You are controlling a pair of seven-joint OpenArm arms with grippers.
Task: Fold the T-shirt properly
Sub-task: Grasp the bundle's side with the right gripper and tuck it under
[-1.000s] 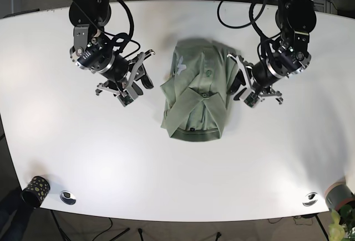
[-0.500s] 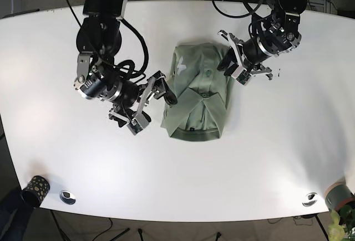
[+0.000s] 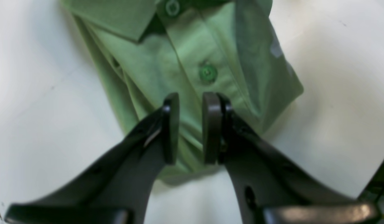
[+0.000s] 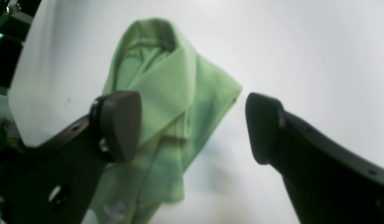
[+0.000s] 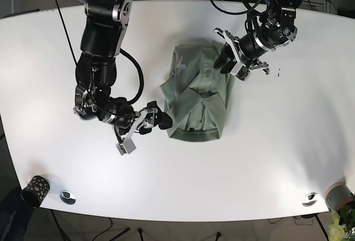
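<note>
Green shirt (image 5: 197, 97) lies folded into a compact bundle mid-table (image 5: 266, 158), collar end toward the near edge. Left gripper (image 3: 190, 129) sits low over the shirt's button placket, jaws nearly together with just a narrow slot between them; green fabric shows through the slot, but cannot tell if any is pinched. One green button (image 3: 207, 73) is just ahead of the fingertips, a second button (image 3: 172, 6) farther ahead by the collar flap. In the base view this gripper (image 5: 230, 63) is at the shirt's far right corner. Right gripper (image 4: 193, 126) has jaws spread wide, green fabric and bare table showing between them; the shirt's collar end (image 4: 167, 93) is ahead and toward its left finger (image 4: 120, 123), partly behind that pad. In the base view right gripper (image 5: 158, 120) is just beside the shirt's near left corner, touching or almost. Patterned cup (image 5: 36, 190) sits well away at the table's near corner.
</note>
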